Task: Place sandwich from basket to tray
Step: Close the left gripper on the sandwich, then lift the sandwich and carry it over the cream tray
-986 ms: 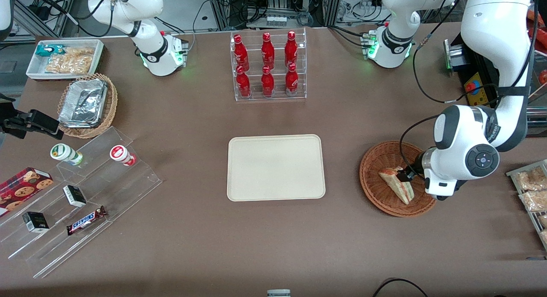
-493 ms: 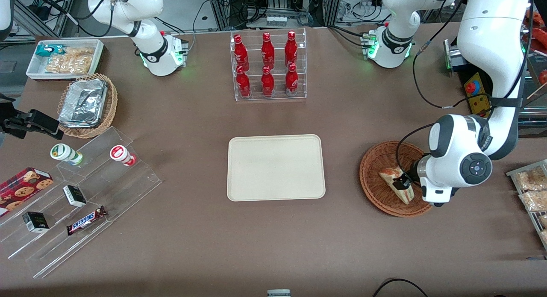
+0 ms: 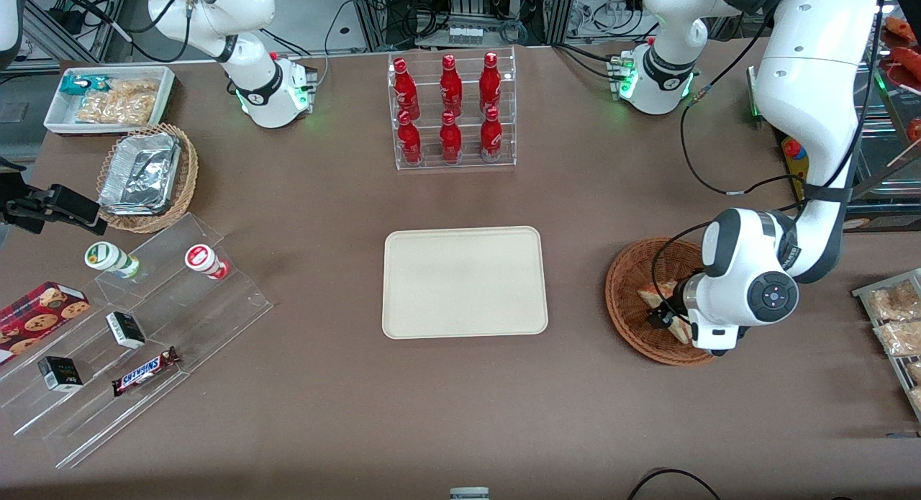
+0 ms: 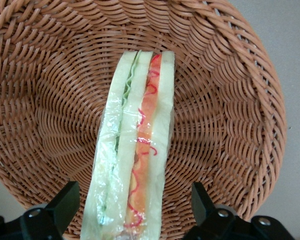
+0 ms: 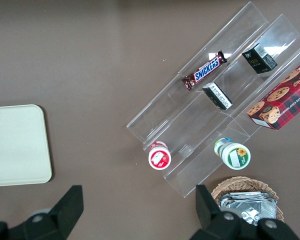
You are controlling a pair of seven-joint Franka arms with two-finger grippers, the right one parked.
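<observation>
the tool [image 4: 132, 212] is still above the basket [image 3: 627, 314] toward the working arm's end of the desk [image 3: 345, 428], fingers [image 4: 65, 202] spread apart above the sandwich [image 4: 135, 150], not yet clamped. the sandwich lies in the basket; the tray [image 3: 464, 280] is bare, so grasp, lift and placing remain. since a second ago the tool has dropped down and moved over the sandwich.

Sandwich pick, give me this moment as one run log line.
phase: pre-grasp | gripper: open, fingers above sandwich | sandwich: lying in basket | tray: nothing on it
</observation>
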